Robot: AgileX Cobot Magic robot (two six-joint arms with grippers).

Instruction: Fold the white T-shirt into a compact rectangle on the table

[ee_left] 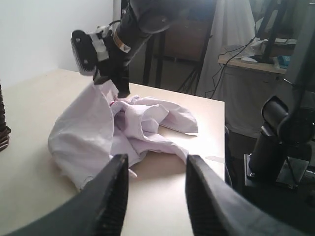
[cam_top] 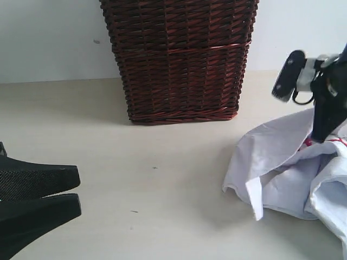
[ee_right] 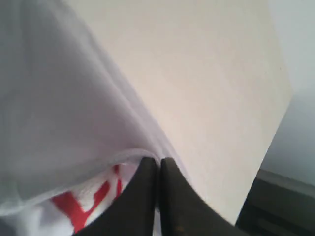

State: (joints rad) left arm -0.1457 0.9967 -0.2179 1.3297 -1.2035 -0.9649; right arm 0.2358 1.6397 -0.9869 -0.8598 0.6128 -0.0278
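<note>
The white T-shirt [cam_top: 282,162] lies crumpled at the right side of the table [cam_top: 152,179], a little red print showing among its folds. My right gripper [cam_top: 323,138] is shut on a raised fold of the white T-shirt [ee_right: 64,123], its two black fingers [ee_right: 142,196] pressed together on the cloth edge beside the red lettering [ee_right: 74,206]. My left gripper [cam_top: 79,189] hangs part open above the table at the left, well apart from the shirt. In the left wrist view its fingers [ee_left: 110,196] frame bare table, with the white T-shirt [ee_left: 108,132] and the right arm [ee_left: 113,54] beyond them.
A dark wicker basket [cam_top: 179,59] stands at the back centre against the pale wall [cam_top: 49,38]. The table's far edge [ee_left: 221,142] drops off past the shirt, with black stands and cables [ee_left: 280,147] beyond it.
</note>
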